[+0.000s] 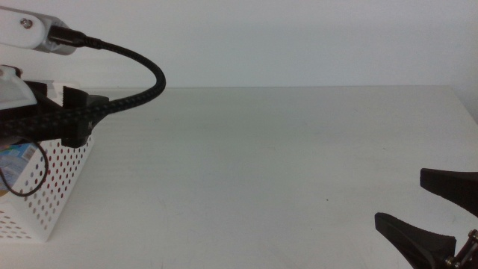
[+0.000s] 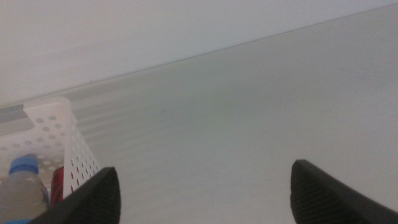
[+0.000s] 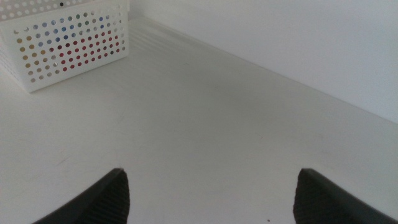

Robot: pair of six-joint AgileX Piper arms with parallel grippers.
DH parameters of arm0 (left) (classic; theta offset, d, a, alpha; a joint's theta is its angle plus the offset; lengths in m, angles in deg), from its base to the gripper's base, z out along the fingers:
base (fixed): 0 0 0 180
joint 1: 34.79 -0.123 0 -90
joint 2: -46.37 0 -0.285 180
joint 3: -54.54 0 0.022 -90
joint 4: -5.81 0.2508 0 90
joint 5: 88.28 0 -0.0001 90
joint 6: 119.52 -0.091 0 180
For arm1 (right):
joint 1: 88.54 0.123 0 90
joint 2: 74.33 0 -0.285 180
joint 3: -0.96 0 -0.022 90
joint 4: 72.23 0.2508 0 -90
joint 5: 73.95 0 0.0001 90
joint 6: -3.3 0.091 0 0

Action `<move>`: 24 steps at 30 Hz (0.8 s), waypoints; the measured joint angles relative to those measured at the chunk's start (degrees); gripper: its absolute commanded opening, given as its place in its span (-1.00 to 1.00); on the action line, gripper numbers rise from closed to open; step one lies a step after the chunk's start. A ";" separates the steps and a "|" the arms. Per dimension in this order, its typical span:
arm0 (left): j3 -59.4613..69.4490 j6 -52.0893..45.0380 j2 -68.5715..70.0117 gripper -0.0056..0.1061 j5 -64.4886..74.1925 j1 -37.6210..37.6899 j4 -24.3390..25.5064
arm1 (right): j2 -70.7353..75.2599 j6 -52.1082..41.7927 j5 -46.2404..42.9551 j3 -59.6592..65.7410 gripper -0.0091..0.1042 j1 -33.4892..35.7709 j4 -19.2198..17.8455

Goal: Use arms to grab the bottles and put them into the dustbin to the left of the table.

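Observation:
The white perforated dustbin (image 1: 60,179) stands at the table's (image 1: 261,164) left end. My left arm (image 1: 75,112) hangs over its far corner. In the left wrist view my left gripper (image 2: 205,186) is open and empty above the table beside the dustbin (image 2: 78,155). Inside the bin lie the blue-capped water bottle (image 2: 25,186) and the red can (image 2: 57,183). From the right wrist view, red, blue and yellowish colours show through the holes of the dustbin (image 3: 68,43). My right gripper (image 1: 399,198) waits open at the front right, with nothing between its jaws (image 3: 211,186).
A black braided cable (image 1: 142,63) arches from the left arm's white link over the table's back left. A thin black wire (image 1: 41,175) loops in front of the dustbin's wall. A pale wall runs along the table's far edge.

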 measured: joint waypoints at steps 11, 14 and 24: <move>2.78 0.00 4.83 0.72 -1.91 0.00 -0.05 | 3.69 0.00 0.00 0.05 0.40 -5.50 -0.07; 7.31 0.00 9.91 0.72 -5.63 0.00 -0.05 | 5.71 0.00 0.00 0.05 0.40 -11.25 -0.19; 27.49 0.00 32.27 0.72 -10.84 -5.81 -0.05 | 17.52 0.00 0.00 2.36 0.40 -27.05 -0.21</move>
